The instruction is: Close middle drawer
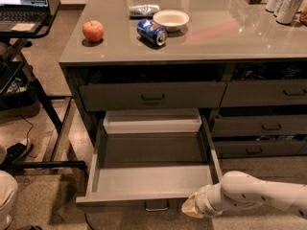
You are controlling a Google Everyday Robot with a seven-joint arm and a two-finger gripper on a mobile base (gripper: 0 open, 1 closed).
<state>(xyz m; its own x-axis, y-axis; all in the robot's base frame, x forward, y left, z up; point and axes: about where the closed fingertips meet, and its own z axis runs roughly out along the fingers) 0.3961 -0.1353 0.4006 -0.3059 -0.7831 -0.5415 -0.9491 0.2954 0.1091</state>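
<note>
One gripper, its state impossible to tell, hangs by the middle drawer front.

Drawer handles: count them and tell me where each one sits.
5. One on the top wide drawer, one on the open middle drawer front, beside the gripper, three on the narrow right-hand drawers. Others may be hidden.

The middle drawer stands pulled far out from under the bench, showing its plain grey box interior. A thin bar handle sits at the centre of its front. The hand is low down, just beside the drawer's right front corner.
</note>
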